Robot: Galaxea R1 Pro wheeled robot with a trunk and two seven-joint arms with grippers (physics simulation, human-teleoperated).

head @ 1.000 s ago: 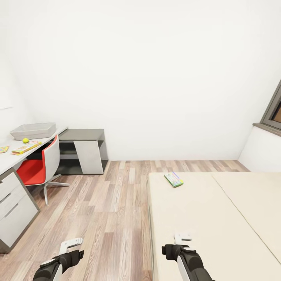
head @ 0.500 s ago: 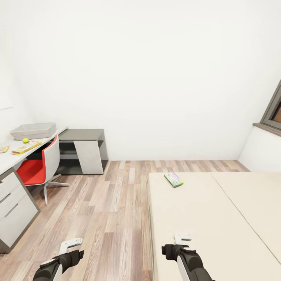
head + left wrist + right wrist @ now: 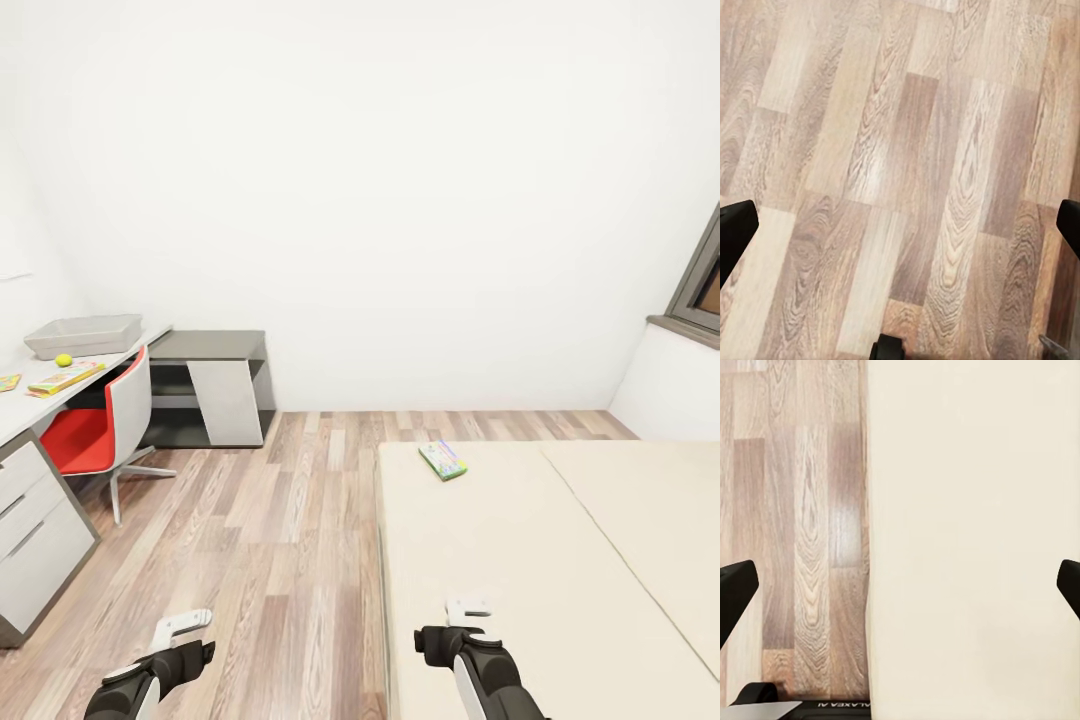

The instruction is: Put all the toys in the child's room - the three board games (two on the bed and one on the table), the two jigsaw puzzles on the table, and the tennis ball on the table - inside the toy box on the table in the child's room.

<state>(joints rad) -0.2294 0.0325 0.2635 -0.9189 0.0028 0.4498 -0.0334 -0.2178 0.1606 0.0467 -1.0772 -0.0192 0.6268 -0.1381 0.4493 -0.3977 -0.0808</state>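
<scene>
Both grippers, left gripper (image 3: 183, 627) and right gripper (image 3: 467, 607), are held wide apart, empty. The board game (image 3: 443, 460) lies far on the bed (image 3: 520, 580); a closer approach is advised before reaching.

Walls (image 3: 400, 180): plain white. Window frame (image 3: 700, 280): dark grey-brown.

Floor (image 3: 270, 520): wood planks, mixed tan, pale beige and darker brown, strong grain. Same planks under the left gripper (image 3: 900, 225), whose fingertips (image 3: 735, 232) are black.

Bed (image 3: 560, 560): flat beige mattress, no pattern; beneath the right gripper (image 3: 900, 585), beige meets plank floor along a straight edge. Ahead of that gripper, board game (image 3: 444, 460): green edge, white top with small multicolour marks.

Table (image 3: 15, 405): pale grey-white top, grey drawers. Toy box (image 3: 84, 335): light grey. Tennis ball (image 3: 63, 360): yellow-green. Box (image 3: 68, 377) beside it: yellow-green with red. Chair (image 3: 100, 430): red seat, light grey back. Low unit (image 3: 210, 390): dark grey, white panel.

Arms (image 3: 150, 675): black with white parts.
</scene>
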